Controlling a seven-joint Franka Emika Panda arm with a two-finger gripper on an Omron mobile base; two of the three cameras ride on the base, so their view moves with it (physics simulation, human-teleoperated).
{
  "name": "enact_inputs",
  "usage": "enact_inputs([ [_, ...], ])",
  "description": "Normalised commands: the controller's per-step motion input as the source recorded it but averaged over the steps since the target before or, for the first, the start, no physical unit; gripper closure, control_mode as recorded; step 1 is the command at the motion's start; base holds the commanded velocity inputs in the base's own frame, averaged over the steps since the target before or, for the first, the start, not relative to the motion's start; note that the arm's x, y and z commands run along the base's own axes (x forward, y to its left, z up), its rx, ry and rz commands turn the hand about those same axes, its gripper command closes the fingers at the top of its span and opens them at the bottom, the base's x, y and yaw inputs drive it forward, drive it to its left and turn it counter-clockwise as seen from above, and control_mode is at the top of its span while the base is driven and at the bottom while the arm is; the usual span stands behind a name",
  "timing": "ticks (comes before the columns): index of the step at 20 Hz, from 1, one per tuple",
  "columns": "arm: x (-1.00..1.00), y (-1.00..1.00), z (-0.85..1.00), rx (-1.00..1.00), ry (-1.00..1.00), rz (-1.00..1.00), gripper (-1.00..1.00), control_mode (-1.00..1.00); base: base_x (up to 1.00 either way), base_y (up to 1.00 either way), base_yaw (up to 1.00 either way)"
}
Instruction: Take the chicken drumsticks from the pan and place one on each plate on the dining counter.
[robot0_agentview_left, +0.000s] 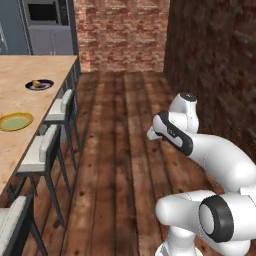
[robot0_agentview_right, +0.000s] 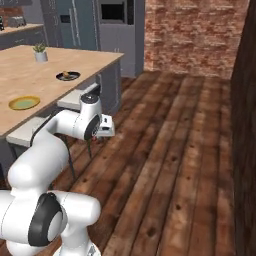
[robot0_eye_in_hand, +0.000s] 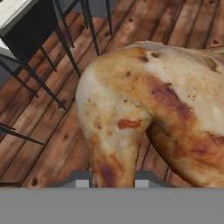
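Note:
A golden-brown chicken drumstick fills the hand view, with my gripper shut on its lower end. My hand hangs over the wooden floor, to the right of the dining counter and its stools. On the counter lies a black plate with another drumstick on it. Closer to me lies a yellow-green plate with nothing on it. The same black plate and yellow-green plate appear from the right side. The pan is out of view.
Pale cushioned stools line the counter's near edge, their dark legs off to the left of my hand. A small potted plant stands at the counter's far end. A brick wall runs along the right, grey cabinets behind.

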Motion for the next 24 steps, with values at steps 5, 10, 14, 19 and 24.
enact_inputs([
  [5,0.0,0.0,0.0,0.0,0.0,0.0,1.0,1.0,0.97,-0.15,0.48],
  [10,0.0,0.0,0.0,0.0,0.0,0.0,1.0,1.0,0.9,-0.12,0.59],
  [14,0.0,0.0,0.0,0.0,0.0,0.0,1.0,1.0,0.7,-0.05,0.83],
  [19,0.0,0.0,0.0,0.0,0.0,0.0,1.0,1.0,0.71,-0.1,0.77],
  [24,0.0,0.0,0.0,0.0,0.0,0.0,1.0,1.0,0.71,-0.2,0.64],
])
